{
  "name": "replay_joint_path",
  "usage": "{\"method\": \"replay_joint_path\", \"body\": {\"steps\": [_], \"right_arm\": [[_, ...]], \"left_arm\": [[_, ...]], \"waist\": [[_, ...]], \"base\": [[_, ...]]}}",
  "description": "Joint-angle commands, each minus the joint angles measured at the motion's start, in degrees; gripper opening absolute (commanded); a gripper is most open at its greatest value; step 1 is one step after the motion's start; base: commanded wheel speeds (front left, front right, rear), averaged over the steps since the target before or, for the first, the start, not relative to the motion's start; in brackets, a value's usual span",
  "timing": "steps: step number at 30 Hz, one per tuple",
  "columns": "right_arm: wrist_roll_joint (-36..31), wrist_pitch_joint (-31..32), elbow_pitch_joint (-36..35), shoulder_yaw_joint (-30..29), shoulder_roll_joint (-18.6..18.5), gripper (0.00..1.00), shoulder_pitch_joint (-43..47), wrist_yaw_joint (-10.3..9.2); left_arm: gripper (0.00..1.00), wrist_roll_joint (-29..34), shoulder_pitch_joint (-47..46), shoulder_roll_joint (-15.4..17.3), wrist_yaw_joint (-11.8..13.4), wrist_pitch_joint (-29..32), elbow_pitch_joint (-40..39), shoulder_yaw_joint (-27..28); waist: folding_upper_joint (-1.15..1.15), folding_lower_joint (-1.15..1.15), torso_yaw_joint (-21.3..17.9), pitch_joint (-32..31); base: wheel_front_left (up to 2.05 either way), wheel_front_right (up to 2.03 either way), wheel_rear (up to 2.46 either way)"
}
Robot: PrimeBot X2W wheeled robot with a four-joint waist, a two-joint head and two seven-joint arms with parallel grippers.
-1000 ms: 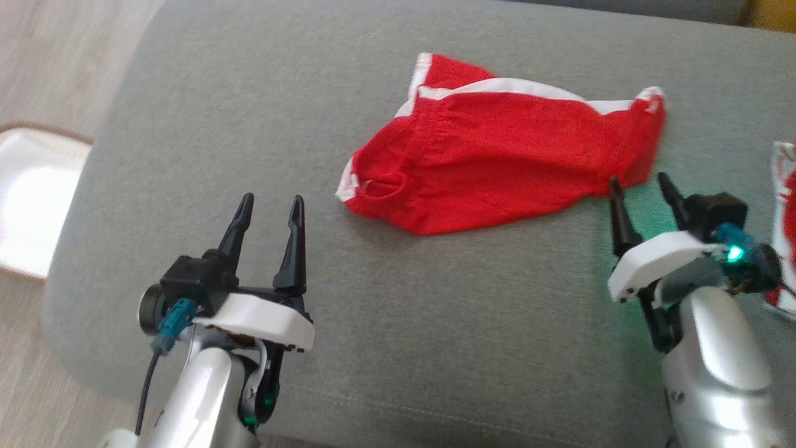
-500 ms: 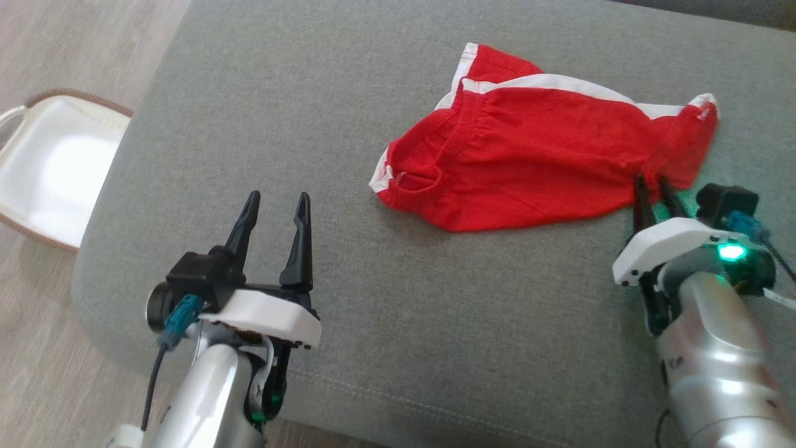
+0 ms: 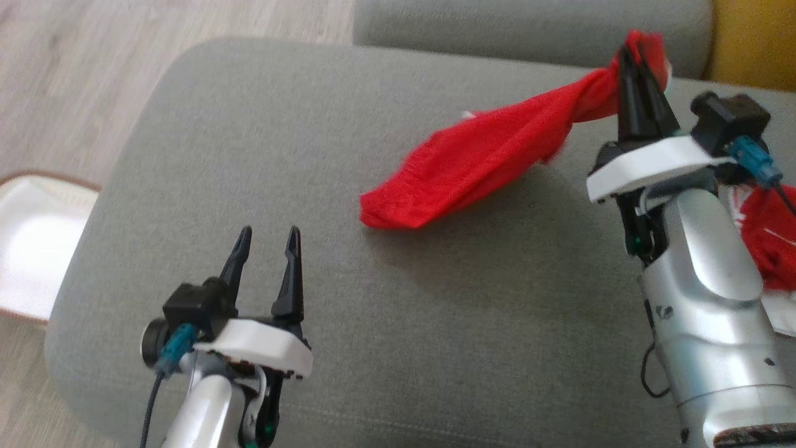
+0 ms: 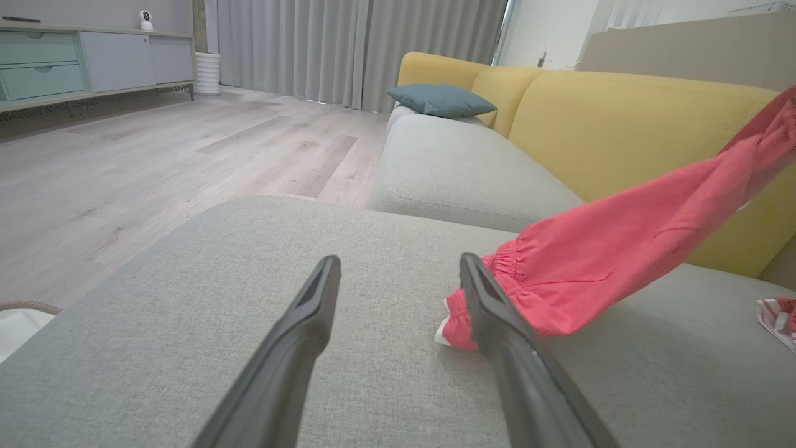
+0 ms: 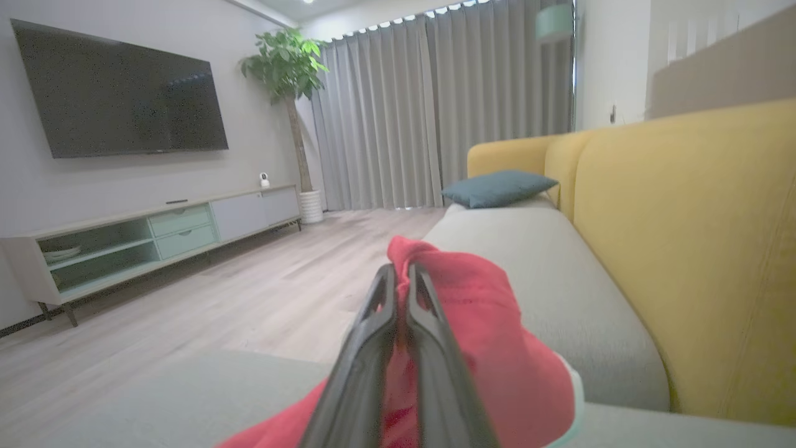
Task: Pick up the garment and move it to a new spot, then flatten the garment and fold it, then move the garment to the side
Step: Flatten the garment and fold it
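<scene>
One corner of the red garment is sitting pinched in the right claw, whose fingers are pressing together on the cloth. The pinch is holding that corner up off the grey seat cushion.

The garment is hanging as a long, slightly twisted band. Its long axis is running diagonally from the right claw's tips down towards the left claw. The high end is pointing at the right claw. The low end is resting on the cushion, ahead of the left claw's tips and off to their right, apart from them.

Fabric is looking plain red and bunched near the pinch, widening out towards the low end. The low end is showing a gathered, elastic-looking hem with a bit of white trim at the corner.

The left claw is hovering over the cushion with fingers spread wide, gripping nothing.

Another red-and-white cloth is lying just right of the right forearm. A white basket is sitting on the floor, well left of the left claw.
</scene>
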Motion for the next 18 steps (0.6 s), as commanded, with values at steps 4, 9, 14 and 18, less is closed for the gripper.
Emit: {"method": "replay_joint_path", "body": {"steps": [4, 9, 14, 18], "right_arm": [[0.6, 0.5, -9.0, 5.3, 0.2, 0.00, -1.4, 0.11], [2.4, 6.0, -17.2, 9.0, 0.2, 0.00, 0.4, 0.11], [1.4, 8.8, -18.8, 10.0, 0.2, 0.00, 1.3, 0.11], [-1.0, 8.6, -15.3, 7.8, 0.0, 0.00, 0.7, 0.11]], "left_arm": [[1.00, 0.4, 0.4, 0.4, 0.0, -0.4, -1.7, 2.4], [1.00, 0.2, 2.3, 0.4, 0.0, -0.4, -2.3, 3.0], [1.00, 0.2, 2.1, 0.4, -0.2, -0.4, -3.1, 3.1], [1.00, -0.1, 0.7, 0.4, -0.2, -0.4, -3.5, 2.7]], "waist": [[0.00, 0.00, -1.5, -4.5], [0.00, 0.00, -1.4, -5.1], [0.00, 0.00, -0.9, -3.3], [0.00, 0.00, -0.1, -1.0]], "base": [[0.00, 0.00, 0.00], [0.00, 0.00, 0.00], [0.00, 0.00, 0.00], [0.00, 0.00, 0.00]]}}
